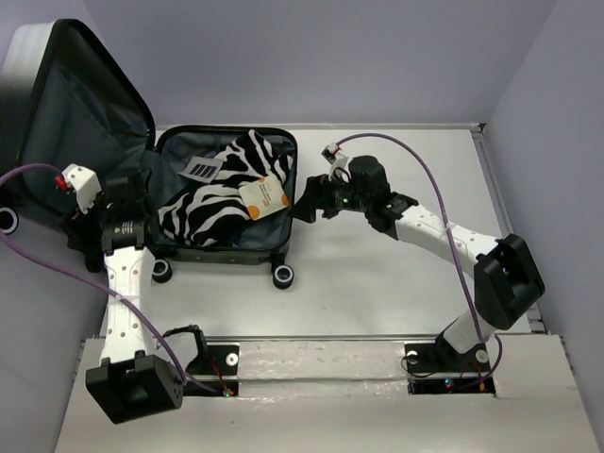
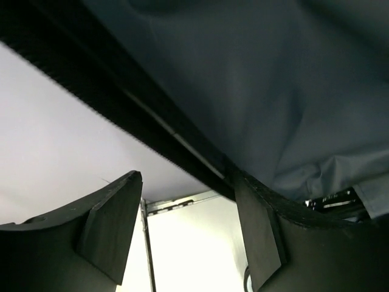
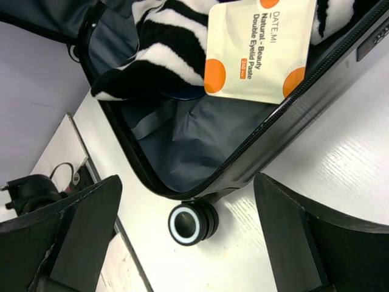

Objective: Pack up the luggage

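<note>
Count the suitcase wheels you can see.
3. Near-left wheel and near-right wheel on the luggage base's near edge; lid wheel at far left. A fourth may be hidden.

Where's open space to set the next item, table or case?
Bare table lies in front of the luggage wheels, between the arms, and beyond the right gripper toward the far right corner. Inside, only the lining corner beside the packet and the far-left part around the grey-striped card are free; zebra fabric fills most of the rest.

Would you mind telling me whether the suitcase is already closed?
No, the suitcase lies open, its lid raised at the left and a zebra-striped cloth showing inside.
</note>
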You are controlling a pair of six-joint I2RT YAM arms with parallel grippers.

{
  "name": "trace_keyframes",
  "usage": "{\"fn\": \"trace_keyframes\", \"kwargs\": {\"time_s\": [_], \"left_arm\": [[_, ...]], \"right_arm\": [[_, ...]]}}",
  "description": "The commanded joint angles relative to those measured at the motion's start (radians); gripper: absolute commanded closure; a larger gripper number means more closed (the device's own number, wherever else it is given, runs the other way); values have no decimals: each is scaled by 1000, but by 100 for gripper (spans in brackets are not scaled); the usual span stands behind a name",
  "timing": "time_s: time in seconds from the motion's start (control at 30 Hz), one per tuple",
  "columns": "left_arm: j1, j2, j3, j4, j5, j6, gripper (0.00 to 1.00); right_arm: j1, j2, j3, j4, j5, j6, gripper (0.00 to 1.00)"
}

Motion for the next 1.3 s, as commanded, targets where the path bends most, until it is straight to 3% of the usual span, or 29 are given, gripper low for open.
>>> {"fn": "trace_keyframes", "kwargs": {"time_s": [0.0, 0.2, 0.23, 0.27, 0.33, 0.37, 0.53, 0.67, 0.7, 0.73, 0.8, 0.83, 0.93, 1.03, 1.17, 1.27], "left_arm": [[27, 25, 66, 146, -80, 45, 27], [25, 81, 98, 177, -100, 93, 30], [25, 81, 95, 177, -99, 97, 38], [25, 77, 90, 182, -84, 97, 56], [25, 63, 83, 194, -59, 97, 75], [21, 45, 74, 200, -47, 99, 93], [-43, 0, 49, 249, -28, 159, 94], [-116, -52, 26, 323, -27, 215, 94], [-140, -60, 20, 326, -27, 217, 94], [-155, -67, 8, 331, -24, 217, 94], [-195, -96, -3, 346, -10, 217, 94], [-268, -104, -8, 348, -11, 217, 94], [-434, -161, -43, 393, -40, 235, 94], [-545, -190, -51, 427, -80, 278, 94], [-787, -193, -35, 429, -135, 303, 94], [-934, -172, -43, 427, -186, 309, 94]], "right_arm": [[-30, 6, -13, 71, 5, -18, 6], [-63, 73, 5, 68, 45, 20, 12], [-72, 81, 13, 68, 42, 24, 12], [-72, 90, 22, 68, 42, 25, 12], [-72, 113, 54, 68, 51, 30, 13], [-72, 122, 66, 68, 59, 30, 12], [-115, 219, 206, 5, 71, 54, 7], [-127, 329, 310, -61, 68, 53, 13], [-127, 346, 326, -62, 57, 53, 16], [-127, 362, 342, -65, 31, 62, 28], [-127, 417, 393, -75, 11, 74, 34], [-127, 434, 410, -97, -7, 82, 50], [-127, 489, 456, -107, -65, 82, 72], [-127, 512, 471, -108, -81, 79, 78], [-127, 552, 479, -102, -108, 103, 93], [-127, 561, 467, -79, -121, 136, 93]]}}
